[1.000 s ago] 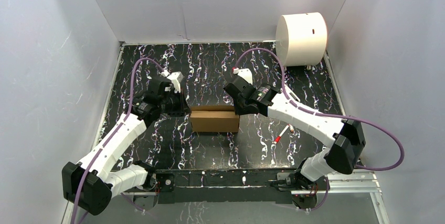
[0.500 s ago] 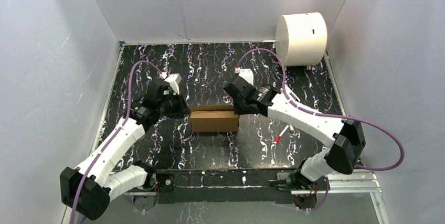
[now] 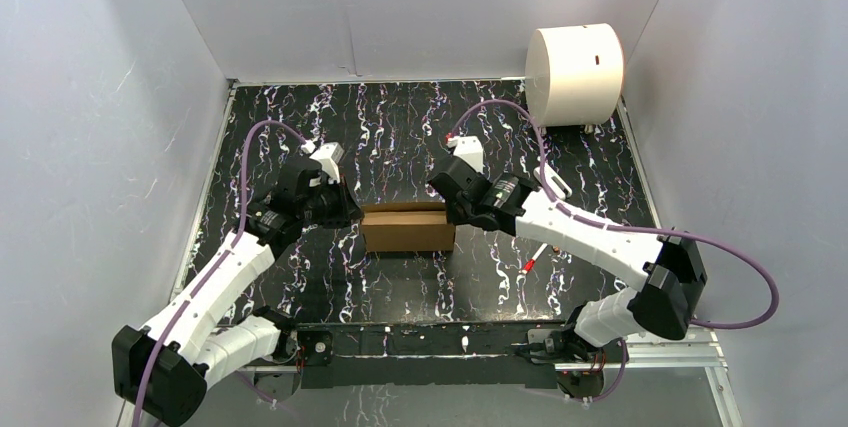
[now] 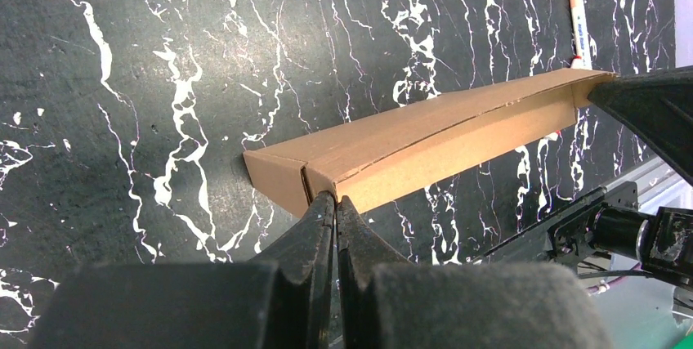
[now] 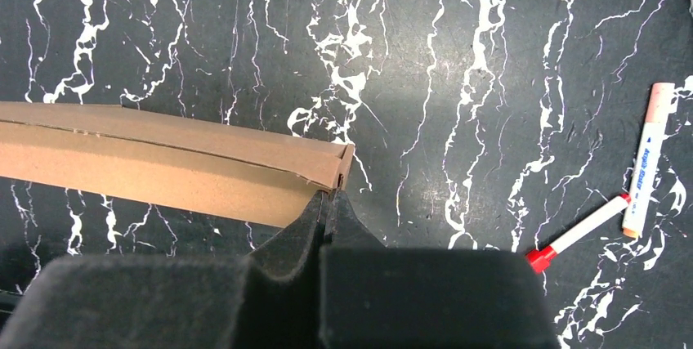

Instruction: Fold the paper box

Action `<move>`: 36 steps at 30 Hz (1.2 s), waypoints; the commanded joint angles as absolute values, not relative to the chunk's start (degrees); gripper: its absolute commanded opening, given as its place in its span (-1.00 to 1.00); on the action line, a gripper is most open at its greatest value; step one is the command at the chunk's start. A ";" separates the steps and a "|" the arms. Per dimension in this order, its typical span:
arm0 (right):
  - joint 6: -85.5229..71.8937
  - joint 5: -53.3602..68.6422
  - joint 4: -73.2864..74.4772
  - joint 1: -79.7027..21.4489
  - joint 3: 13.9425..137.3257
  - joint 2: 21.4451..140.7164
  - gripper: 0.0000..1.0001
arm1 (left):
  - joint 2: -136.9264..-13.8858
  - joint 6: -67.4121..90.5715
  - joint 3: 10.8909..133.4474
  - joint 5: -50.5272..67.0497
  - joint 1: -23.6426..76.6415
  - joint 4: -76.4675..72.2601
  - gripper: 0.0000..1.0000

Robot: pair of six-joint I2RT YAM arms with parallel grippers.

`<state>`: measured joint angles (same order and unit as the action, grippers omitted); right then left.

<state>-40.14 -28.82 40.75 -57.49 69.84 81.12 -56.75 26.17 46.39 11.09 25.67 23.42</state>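
Your left pincer (image 4: 335,200) is squeezed right together, no gap between the fingers. Its tips sit against the near left corner of the paper box (image 4: 425,145), just where the end flap meets the long side. Can't tell from the wrist view whether any cardboard is actually nipped between the tips or whether they're only touching it.

Same story for your right pincer (image 5: 328,195): it's pressed together with its tips right at the right end of the box, under the little end flap. Again, whether a sliver of card is caught in there is anyone's guess.

So the box sits between the two pincers, one at each end. From above it's roughly mid-table, its long side running left to right on the black marbled table (image 3: 400,127). It reads as a long, low brown shape with a crease along the top.

Count-wise you've got:
- one box
- two pincers, both at the box
- two markers lying near each other to the right of the box, a red-capped marker (image 5: 576,234) and a fatter white marker (image 5: 646,173) with a pale orange end
- one big white cylinder (image 3: 575,60) at the far right corner, well apart from the box
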 commanded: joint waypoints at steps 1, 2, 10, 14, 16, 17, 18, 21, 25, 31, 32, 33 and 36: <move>-39.11 -26.53 36.47 -60.24 69.26 80.77 -1.00 | -55.49 27.31 45.26 14.70 27.14 21.15 -1.00; -38.99 -26.99 36.60 -60.47 69.30 80.73 -1.00 | -55.36 27.35 45.08 14.49 27.16 21.18 -1.00; -38.43 -28.77 35.86 -61.88 67.96 80.52 -1.00 | -54.65 27.92 43.31 13.80 27.50 20.58 -1.00; -38.49 -29.46 34.37 -62.51 66.37 79.95 -1.00 | -54.11 28.30 42.43 13.20 27.81 20.17 -1.00; -38.36 -29.85 33.31 -62.70 65.54 79.69 -1.00 | -54.05 27.53 42.40 12.78 27.93 20.32 -1.00; -38.21 -29.98 33.09 -62.75 65.20 79.63 -1.00 | -54.05 26.72 42.88 12.07 27.95 20.88 -1.00; -38.19 -30.16 33.15 -62.75 64.95 79.59 -1.00 | -54.10 25.80 43.54 10.93 27.95 21.75 -1.00; -38.43 -30.77 33.30 -62.75 64.31 79.25 -1.00 | -54.14 22.84 45.95 8.60 27.95 23.78 -1.00; -38.37 -31.97 33.39 -62.71 63.69 78.72 -1.00 | -55.17 19.66 47.79 8.81 27.95 24.72 -1.00; -38.19 -33.01 33.93 -62.76 63.37 78.61 -1.00 | -56.33 17.29 49.91 9.05 27.93 25.90 -1.00; -38.23 -33.16 34.19 -62.75 63.37 78.72 -1.00 | -56.42 17.11 50.25 8.78 27.97 26.13 -1.00; -38.21 -33.28 34.27 -62.75 63.41 78.79 -1.00 | -56.49 16.95 50.42 8.63 27.97 26.43 -1.00; -38.27 -33.31 34.24 -62.75 63.20 78.84 -1.00 | -56.64 16.71 50.43 8.21 28.03 26.95 -1.00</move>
<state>-37.30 -35.44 35.33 -61.80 64.53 79.05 -56.90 18.37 47.83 7.81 27.42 25.87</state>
